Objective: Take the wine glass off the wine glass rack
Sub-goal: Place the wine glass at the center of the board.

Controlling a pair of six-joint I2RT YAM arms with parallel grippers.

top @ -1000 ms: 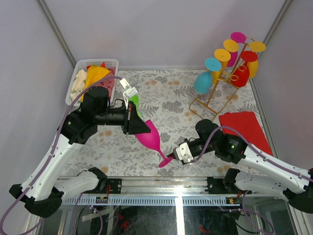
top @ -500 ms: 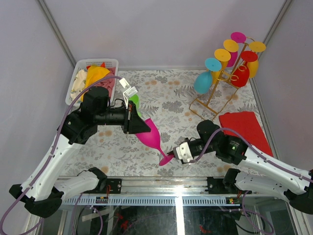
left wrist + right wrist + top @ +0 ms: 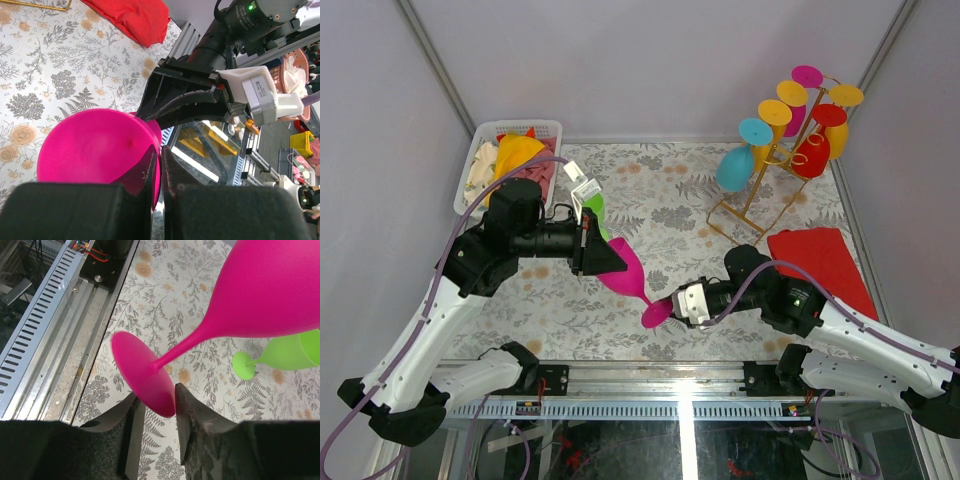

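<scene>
Near the front edge, the right gripper (image 3: 680, 302) has its two fingers a little apart. The round foot of the pink wine glass (image 3: 628, 278) sits between them. The glass is tipped over, with its foot toward the front. The left gripper (image 3: 616, 262) pinches the rim of its cup tight. Just behind it is a green glass (image 3: 594, 208). A red cloth (image 3: 820, 262) lies on the right. Far back on the right, well away, stands the gold wine glass rack (image 3: 757, 195) with other glasses (image 3: 734, 168) hanging on it. A white basket (image 3: 520, 127) sits far back on the left.

Pink glass (image 3: 95, 145) — rim between jaws
</scene>
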